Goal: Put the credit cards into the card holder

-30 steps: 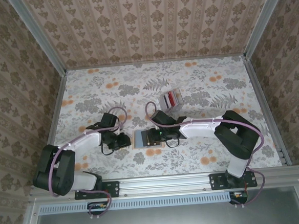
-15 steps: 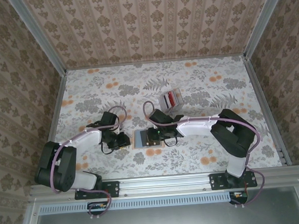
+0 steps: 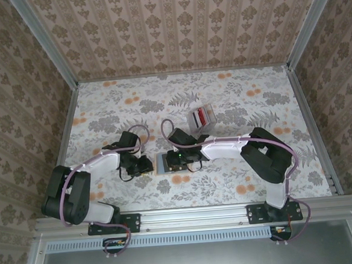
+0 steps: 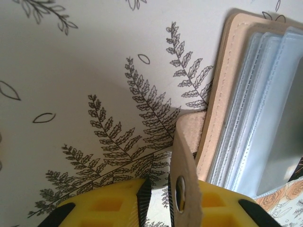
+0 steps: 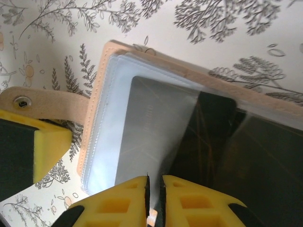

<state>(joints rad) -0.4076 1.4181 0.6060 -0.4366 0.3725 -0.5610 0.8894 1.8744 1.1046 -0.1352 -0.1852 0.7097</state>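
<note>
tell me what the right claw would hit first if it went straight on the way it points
most likely the open card holder: the right claw points along the dark grey card it pinches, over the holder's clear sleeves toward its tan far edge. its height above them is unclear.

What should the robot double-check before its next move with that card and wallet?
1. Left end effector pinching the card holder by its strap: ok.
2. Card holder lying open, clear sleeves facing up: ok.
3. Right end effector gripping the dark card: ok.
4. Dark card fully seated in a sleeve: not ok, its near part sticks out.
5. Card lined up square with the sleeve: cannot tell.
6. Remaining credit cards apart from both arms: ok.
</note>
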